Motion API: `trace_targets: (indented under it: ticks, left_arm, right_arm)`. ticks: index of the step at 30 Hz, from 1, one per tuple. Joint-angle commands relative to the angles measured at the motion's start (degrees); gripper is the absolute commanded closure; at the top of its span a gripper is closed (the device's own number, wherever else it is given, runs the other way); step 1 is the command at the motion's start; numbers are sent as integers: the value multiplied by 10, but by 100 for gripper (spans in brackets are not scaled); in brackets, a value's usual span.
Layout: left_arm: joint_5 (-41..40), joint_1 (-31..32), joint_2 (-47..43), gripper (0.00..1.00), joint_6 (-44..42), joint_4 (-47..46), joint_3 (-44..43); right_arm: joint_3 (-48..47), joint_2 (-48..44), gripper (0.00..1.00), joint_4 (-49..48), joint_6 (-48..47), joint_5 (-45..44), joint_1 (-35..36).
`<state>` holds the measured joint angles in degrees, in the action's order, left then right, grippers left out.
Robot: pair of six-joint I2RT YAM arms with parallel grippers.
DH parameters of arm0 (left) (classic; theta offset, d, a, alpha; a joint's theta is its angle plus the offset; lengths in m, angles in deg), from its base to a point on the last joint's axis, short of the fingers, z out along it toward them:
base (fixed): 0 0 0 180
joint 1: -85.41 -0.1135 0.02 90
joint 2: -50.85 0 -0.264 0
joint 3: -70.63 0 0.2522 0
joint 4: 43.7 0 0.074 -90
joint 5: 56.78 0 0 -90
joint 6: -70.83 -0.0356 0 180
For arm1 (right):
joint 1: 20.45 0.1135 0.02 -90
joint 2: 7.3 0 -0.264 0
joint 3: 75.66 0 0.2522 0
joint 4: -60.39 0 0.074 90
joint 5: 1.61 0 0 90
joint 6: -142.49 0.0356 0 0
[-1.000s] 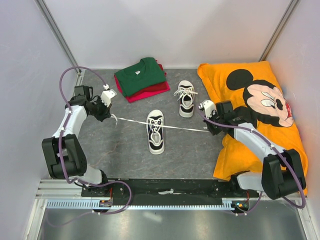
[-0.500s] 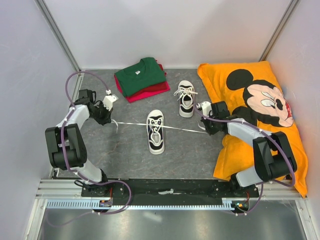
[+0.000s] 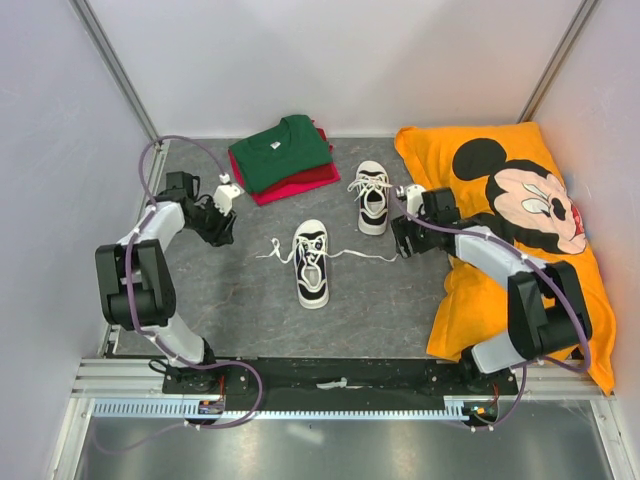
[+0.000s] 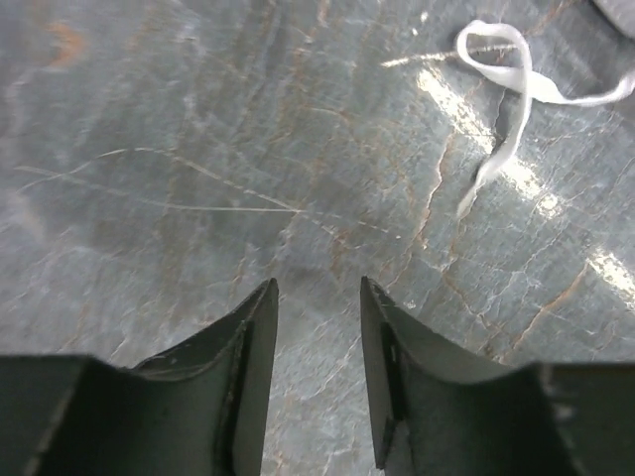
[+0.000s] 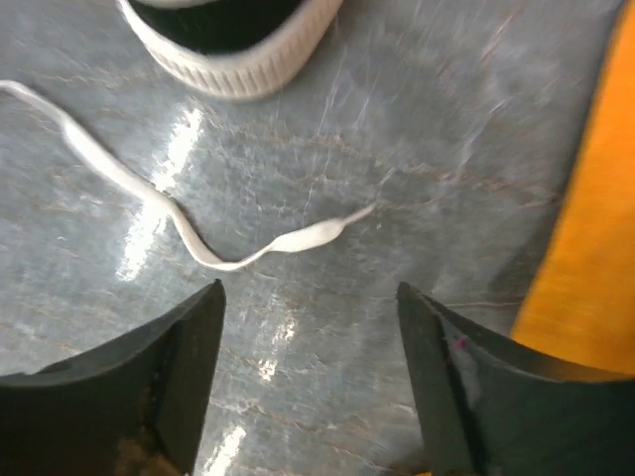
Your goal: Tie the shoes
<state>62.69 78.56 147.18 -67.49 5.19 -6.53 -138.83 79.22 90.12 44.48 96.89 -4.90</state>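
Observation:
Two black shoes with white toe caps and white laces rest on the grey tabletop: the near one (image 3: 312,262) in the middle, the far one (image 3: 373,196) behind it to the right. The near shoe's laces trail slack to both sides, the left lace end (image 3: 270,250) (image 4: 506,99) curled up and the right lace end (image 3: 375,256) (image 5: 218,260) wavy. My left gripper (image 3: 226,222) (image 4: 317,293) hovers left of that shoe, open over bare tabletop and holding nothing. My right gripper (image 3: 404,238) (image 5: 310,293) is open just short of the right lace end. A white sole edge (image 5: 233,50) shows in the right wrist view.
A folded green shirt (image 3: 283,150) lies on a red one (image 3: 300,183) at the back. An orange Mickey Mouse cloth (image 3: 500,200) (image 5: 595,198) covers the right side, close beside my right arm. Pale walls enclose the table on three sides.
Both grippers were shut on the near shoe's lace ends, pulling them taut sideways. They have let go and opened; the laces have fallen slack beside the shoe.

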Motion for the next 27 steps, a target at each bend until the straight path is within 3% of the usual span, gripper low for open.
trace_targets:
  ticks: [1,2,4,5,8,12,13,15,20,27]
  left_arm:
    - [76,-24,-86,52,-6,20,-40]
    - [87,-28,-102,52,-10,25,-41]
    - [118,-29,-154,50,-28,38,-37]
    - [130,-29,-173,50,-32,40,-31]
    - [169,-25,-220,30,-42,42,-15]
    - [166,4,-222,27,-68,43,6]
    - [121,19,-215,28,-70,43,8]
    - [73,80,-183,32,-68,44,14]
    - [-6,164,-119,34,-49,-9,47]
    - [-83,214,-16,37,-35,-68,66]
  right_arm:
    - [-53,-80,16,30,-6,-1,-6]
    - [-54,-94,8,35,-21,1,-7]
    - [-54,-143,2,35,-40,11,-6]
    - [-53,-159,2,30,-46,24,-6]
    - [-42,-223,2,-1,-73,100,-6]
    - [16,-302,2,-73,-38,165,-6]
    - [21,-304,2,-79,-52,186,-6]
    - [2,-280,2,-35,-94,246,-5]
    - [-73,-173,2,99,-142,188,10]
    - [-72,-120,2,99,-148,152,11]
